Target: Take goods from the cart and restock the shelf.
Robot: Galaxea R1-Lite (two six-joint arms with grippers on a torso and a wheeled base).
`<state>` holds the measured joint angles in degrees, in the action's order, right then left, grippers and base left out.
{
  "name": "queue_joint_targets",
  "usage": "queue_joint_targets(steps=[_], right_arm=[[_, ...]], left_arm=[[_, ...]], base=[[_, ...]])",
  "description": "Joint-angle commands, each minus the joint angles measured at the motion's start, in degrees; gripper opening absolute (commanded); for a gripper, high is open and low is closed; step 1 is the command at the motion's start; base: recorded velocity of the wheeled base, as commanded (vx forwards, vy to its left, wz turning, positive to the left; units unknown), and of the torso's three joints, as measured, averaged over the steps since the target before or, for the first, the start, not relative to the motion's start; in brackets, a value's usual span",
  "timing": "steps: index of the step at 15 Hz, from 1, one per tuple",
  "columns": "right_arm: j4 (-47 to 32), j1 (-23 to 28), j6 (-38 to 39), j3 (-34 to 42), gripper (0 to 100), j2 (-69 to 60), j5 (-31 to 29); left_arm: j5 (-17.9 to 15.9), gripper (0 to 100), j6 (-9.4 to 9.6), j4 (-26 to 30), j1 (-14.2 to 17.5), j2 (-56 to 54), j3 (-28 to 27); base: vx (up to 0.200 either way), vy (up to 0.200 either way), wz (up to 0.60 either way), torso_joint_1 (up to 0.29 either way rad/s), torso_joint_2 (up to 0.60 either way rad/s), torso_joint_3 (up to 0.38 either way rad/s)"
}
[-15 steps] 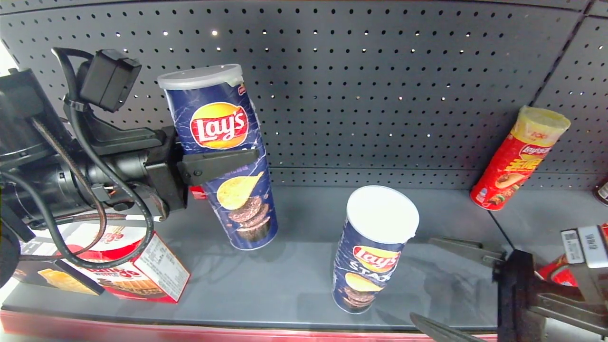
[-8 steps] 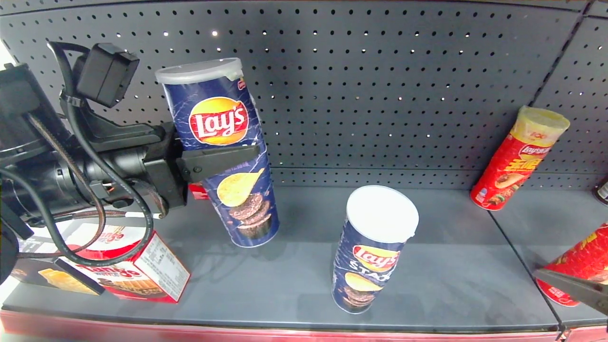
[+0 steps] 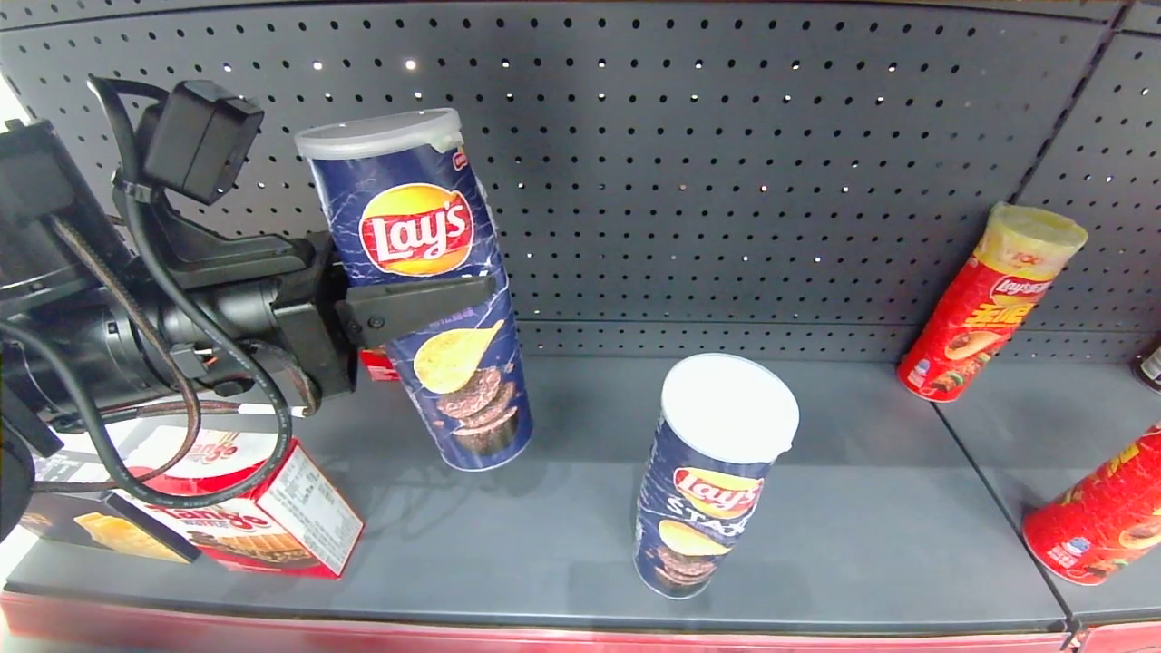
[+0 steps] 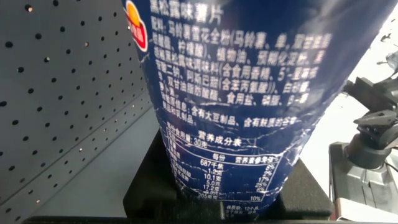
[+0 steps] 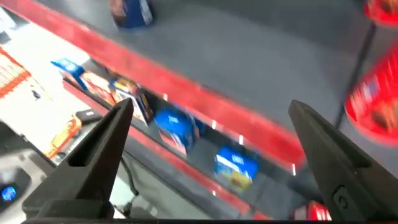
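1. Head view: a tall blue chip can [image 3: 422, 290] with a clear plastic lid is over the left part of the grey shelf [image 3: 562, 535], just in front of the pegboard back wall [image 3: 726, 181]. It is lid up and leans a little. Whether its base touches the shelf cannot be told.
2. The left gripper [image 3: 426, 304] comes in from the left, and its jaws are clamped on the middle of this can, one dark finger [image 3: 417, 308] lying across the front of the label.
3. Left wrist view: the held can [image 4: 236, 106] is seen close up from its printed back side, with the pegboard wall [image 4: 56, 93] beside it.
4. A second blue can [image 3: 712, 481] with a white lid stands upright on the shelf, nearer the front edge and apart from the held can, on its right.
5. A red and white box [image 3: 272, 517] lies at the front left of the shelf, below the left arm.
6. A red can [image 3: 993, 304] stands upright near the wall at the far right. Another red can [image 3: 1102, 517] stands upright at the right edge.
7. Right wrist view: the right gripper [image 5: 210, 106] hangs with its jaws wide apart and nothing between them, in front of the shelf's red front edge [image 5: 205, 87]. Blue packets [image 5: 177, 127] sit on a lower level beneath it.
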<state>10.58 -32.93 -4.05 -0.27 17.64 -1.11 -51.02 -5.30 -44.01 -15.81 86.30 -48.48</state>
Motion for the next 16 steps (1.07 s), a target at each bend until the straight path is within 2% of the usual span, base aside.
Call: queue_joint_targets(steps=[1, 3, 7, 8, 10, 11, 12, 16], right_arm=[[-10.1, 5.1, 0.4, -0.5, 100, -15.0, 0.9], [-10.3, 6.4, 3.3, 0.3, 100, -17.6, 0.8], [-10.3, 6.0, 3.4, 0.3, 100, -17.6, 1.0], [-10.3, 6.0, 3.4, 0.3, 100, -17.6, 1.0], [-10.3, 6.0, 3.4, 0.3, 100, -17.6, 1.0], [-10.4, 6.0, 3.4, 0.3, 100, -17.6, 1.0], [-10.3, 6.0, 3.4, 0.3, 100, -17.6, 1.0], [-10.3, 6.0, 3.4, 0.3, 100, -17.6, 1.0]], left_arm=[[0.0, 0, 0.03, 0.0, -0.1, 0.0, 0.1], [0.0, 0, 0.03, 0.0, -0.4, 0.0, 0.1], [0.1, 0, -0.15, 0.2, -1.2, 0.2, -0.6], [0.1, 0, -0.5, 0.7, -1.2, 0.0, -1.3], [0.6, 0, -4.28, 2.4, -2.1, -0.9, -3.0], [2.4, 0, -5.07, 4.3, -2.3, -1.4, -5.0], [4.9, 0, -5.24, 5.9, -2.6, -1.2, -6.9], [4.5, 0, -5.24, 11.4, -3.3, 0.8, -11.6]], base=[[0.0, 0.0, 0.0, 0.0, 0.0, 0.0], [0.0, 0.0, 0.0, 0.0, 0.0, 0.0], [0.0, 0.0, 0.0, 0.0, 0.0, 0.0], [0.0, 0.0, 0.0, 0.0, 0.0, 0.0], [0.0, 0.0, 0.0, 0.0, 0.0, 0.0], [0.0, 0.0, 0.0, 0.0, 0.0, 0.0], [0.0, 0.0, 0.0, 0.0, 0.0, 0.0], [0.0, 0.0, 0.0, 0.0, 0.0, 0.0]])
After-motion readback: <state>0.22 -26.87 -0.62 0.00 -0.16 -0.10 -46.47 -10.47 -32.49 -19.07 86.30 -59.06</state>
